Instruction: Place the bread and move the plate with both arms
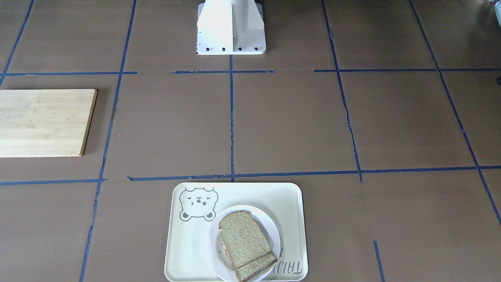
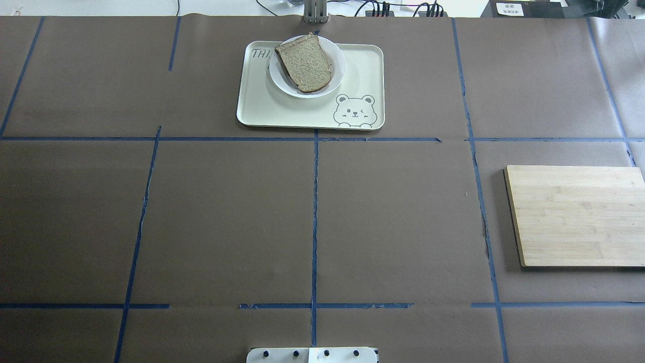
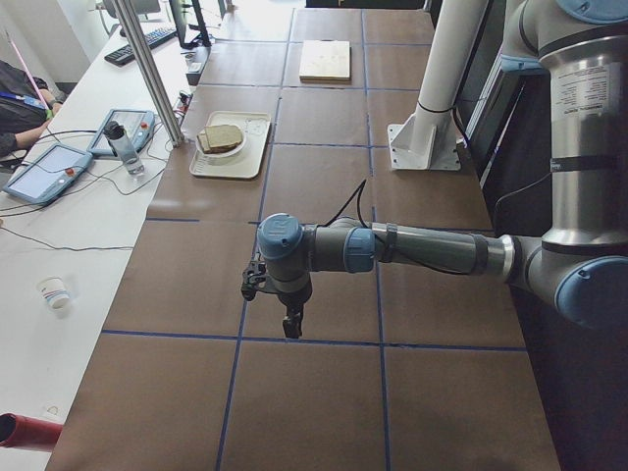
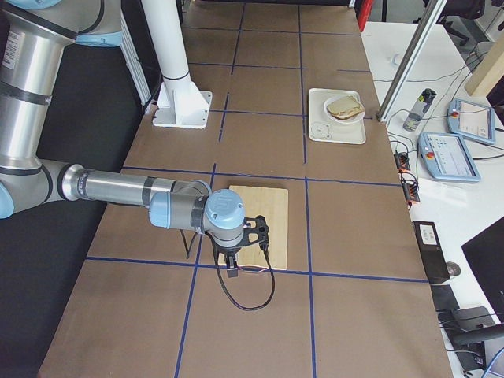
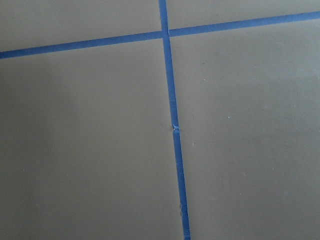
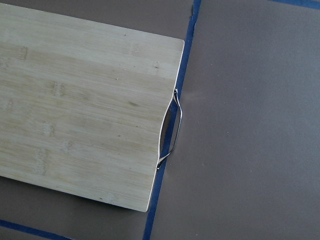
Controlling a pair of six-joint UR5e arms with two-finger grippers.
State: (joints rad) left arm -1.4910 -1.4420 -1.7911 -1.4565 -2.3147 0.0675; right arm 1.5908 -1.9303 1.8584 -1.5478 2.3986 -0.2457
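The bread [image 1: 244, 237] is lying flat on the plate [image 1: 275, 231], and a second brown slice [image 1: 256, 270] is peeking out from under it. The plate is sitting on the cream tray [image 1: 242, 192] with the bear drawing [image 1: 198, 203]. It is resting on the side of the tray far from the robot and is covering part of the grey letters [image 1: 289, 267] there. The tray is lying well apart from both arms.

The left arm [image 3: 422, 250] is reaching out over the brown table [image 2: 227, 217]. The left gripper [image 3: 291, 324] is pointing down above the blue tape lines [image 5: 172, 125]. The right gripper [image 4: 234, 272] is hanging over the end of the wooden board [image 4: 264, 224] that has the metal handle [image 6: 172, 127]. Both grippers are showing only from the side, so I cannot tell if their fingers are apart or together
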